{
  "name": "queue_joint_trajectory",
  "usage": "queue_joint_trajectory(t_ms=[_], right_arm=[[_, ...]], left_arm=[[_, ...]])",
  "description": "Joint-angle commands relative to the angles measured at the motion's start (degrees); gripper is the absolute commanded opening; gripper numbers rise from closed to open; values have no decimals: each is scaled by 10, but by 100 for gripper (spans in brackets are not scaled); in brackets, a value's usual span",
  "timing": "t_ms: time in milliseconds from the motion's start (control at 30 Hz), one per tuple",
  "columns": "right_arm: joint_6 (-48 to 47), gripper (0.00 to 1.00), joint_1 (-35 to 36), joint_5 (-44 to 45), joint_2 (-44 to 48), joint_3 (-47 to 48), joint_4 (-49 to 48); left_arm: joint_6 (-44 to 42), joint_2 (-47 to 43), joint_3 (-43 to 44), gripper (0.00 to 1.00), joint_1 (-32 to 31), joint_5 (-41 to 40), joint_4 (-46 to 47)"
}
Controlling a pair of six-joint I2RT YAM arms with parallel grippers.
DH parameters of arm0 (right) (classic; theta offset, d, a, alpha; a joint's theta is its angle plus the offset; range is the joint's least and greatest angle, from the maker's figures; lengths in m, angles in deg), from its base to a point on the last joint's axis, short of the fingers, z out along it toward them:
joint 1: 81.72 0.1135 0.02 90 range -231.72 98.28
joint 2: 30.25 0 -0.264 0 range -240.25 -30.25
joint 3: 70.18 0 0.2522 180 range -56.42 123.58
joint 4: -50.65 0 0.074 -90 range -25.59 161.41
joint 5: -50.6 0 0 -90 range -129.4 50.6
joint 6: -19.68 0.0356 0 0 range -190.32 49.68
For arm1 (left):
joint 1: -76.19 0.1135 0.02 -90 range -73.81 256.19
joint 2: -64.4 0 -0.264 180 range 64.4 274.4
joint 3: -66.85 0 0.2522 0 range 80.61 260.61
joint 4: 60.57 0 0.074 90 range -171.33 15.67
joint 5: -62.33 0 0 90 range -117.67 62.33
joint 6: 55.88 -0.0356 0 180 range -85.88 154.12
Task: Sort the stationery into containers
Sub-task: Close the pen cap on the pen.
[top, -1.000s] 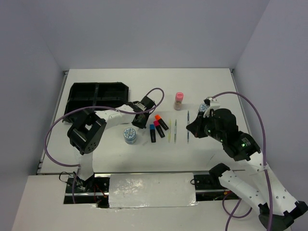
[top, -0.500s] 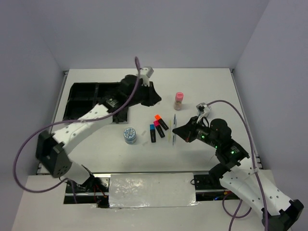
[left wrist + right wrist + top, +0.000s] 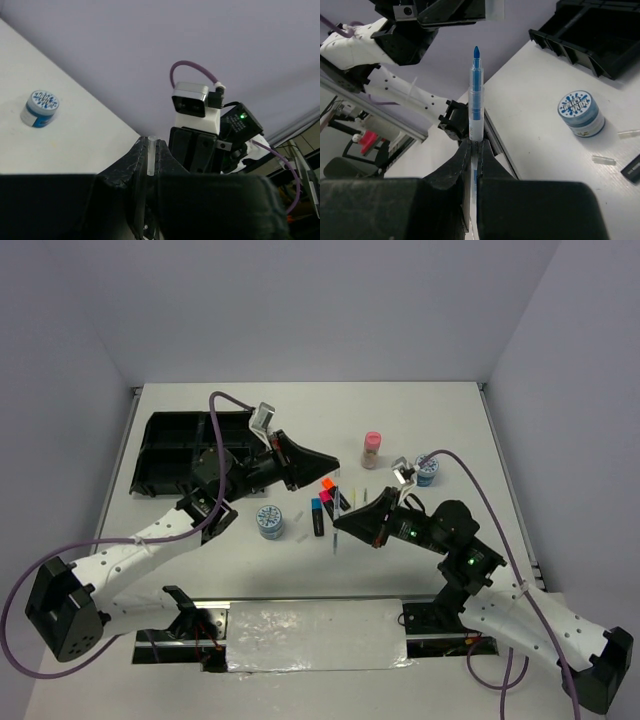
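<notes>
My right gripper (image 3: 476,142) is shut on an uncapped blue pen (image 3: 476,100), tip up, held in the air; in the top view it (image 3: 342,523) hangs over the table's middle. My left gripper (image 3: 148,143) is shut on a short clear pen cap (image 3: 149,155); in the top view it (image 3: 325,462) points right, just above the right gripper. The markers (image 3: 318,516) with orange, pink and blue caps lie below them. The black tray (image 3: 180,445) lies at the far left. One tin (image 3: 270,521) stands left of the markers, another (image 3: 427,471) to the right. The pink-capped bottle (image 3: 371,449) stands behind.
Two small white bits (image 3: 603,160) lie near the left tin (image 3: 580,113). The tray's ridged wall (image 3: 570,47) shows in the right wrist view. The right tin (image 3: 41,107) and the right arm's wrist camera (image 3: 195,102) show in the left wrist view.
The left gripper swung up from the table towards the middle. The right gripper moved left with the pen, so the two now nearly meet above the markers.
</notes>
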Motion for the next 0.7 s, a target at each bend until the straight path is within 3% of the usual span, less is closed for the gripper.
queue_joint_trajectory(t_ms=[0,667], right_arm=[[-13,0,13,-15,-10,35,-37],[-43,0,24,12,-17,71,3]], left_arm=[[24,-23,15,0,-1,33,96],[-1,-46,11,0,-1,30,49]])
